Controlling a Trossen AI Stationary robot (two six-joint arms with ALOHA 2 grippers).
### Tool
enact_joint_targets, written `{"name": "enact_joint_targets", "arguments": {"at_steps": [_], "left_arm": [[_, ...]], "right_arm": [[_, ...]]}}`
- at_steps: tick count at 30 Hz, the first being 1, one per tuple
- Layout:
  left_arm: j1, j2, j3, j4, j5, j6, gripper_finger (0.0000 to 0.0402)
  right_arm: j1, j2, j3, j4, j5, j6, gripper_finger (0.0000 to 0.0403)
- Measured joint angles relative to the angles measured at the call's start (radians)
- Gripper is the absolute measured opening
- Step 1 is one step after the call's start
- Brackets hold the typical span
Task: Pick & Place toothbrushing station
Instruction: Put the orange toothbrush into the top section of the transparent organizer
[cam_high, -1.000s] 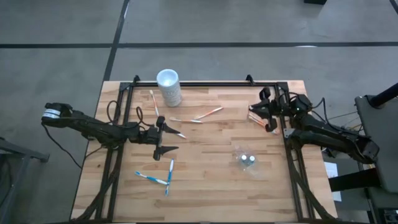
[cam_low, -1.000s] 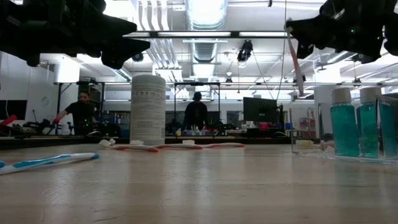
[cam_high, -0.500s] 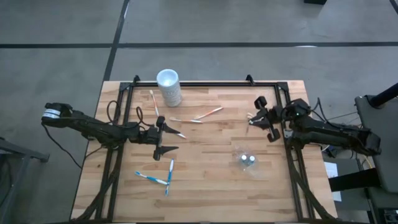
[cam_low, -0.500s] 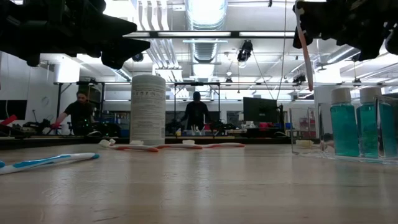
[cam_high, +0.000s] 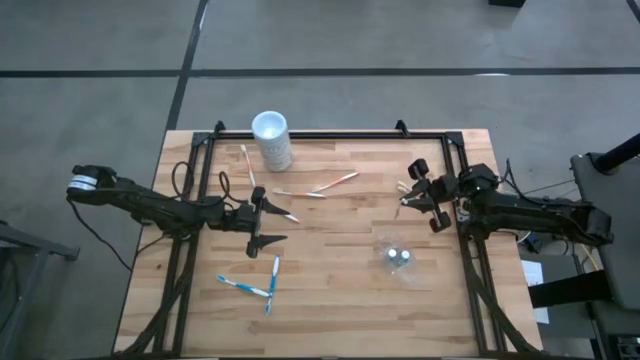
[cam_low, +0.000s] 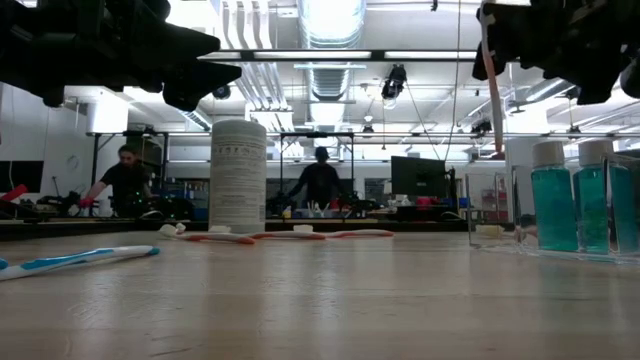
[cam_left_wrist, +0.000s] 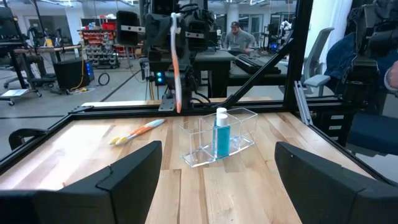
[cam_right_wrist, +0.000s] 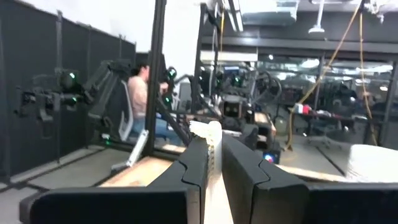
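Thin orange-and-white toothbrush (cam_left_wrist: 176, 62) hanging upright, clamped in right hand (cam_high: 406, 194); left hand (cam_high: 270, 222) fingers apart.

Honestly nothing readable anywhere in these shots. The tall white cup (cam_low: 238, 176) has some faint gray print on its side, but it's too small to make out. No brand, number or sign shows on anything else on the desk (cam_high: 330, 300) either.

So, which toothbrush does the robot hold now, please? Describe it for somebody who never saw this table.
Look at the table's right edge, where the right gripper hangs above the clear organizer. The orange-and-white toothbrush is clamped there, hanging nearly upright in the air; all the others lie flat on the wood.
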Motion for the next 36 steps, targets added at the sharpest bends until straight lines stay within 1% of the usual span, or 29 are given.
{"name": "enact_joint_targets", "arguments": {"at_steps": [5,9,16,23,36], "left_arm": [[0.000,0.000,0.000,0.000,0.000,0.000,0.0319],[0.000,0.000,0.000,0.000,0.000,0.000,0.0319],[0.000,0.000,0.000,0.000,0.000,0.000,0.0319],[0.000,0.000,0.000,0.000,0.000,0.000,0.0319],[0.000,0.000,0.000,0.000,0.000,0.000,0.0319]], "right_arm": [[0.003,0.019,-0.048,0.076,0.020,0.023,0.0031],[0.006,0.019,-0.062,0.078,0.025,0.032,0.0031],[0.043,0.025,-0.074,0.081,0.029,0.033,0.0031],[0.066,0.028,-0.085,0.080,0.079,0.024,0.0031],[0.077,0.149,-0.087,0.081,0.085,0.026,0.0031]]}}
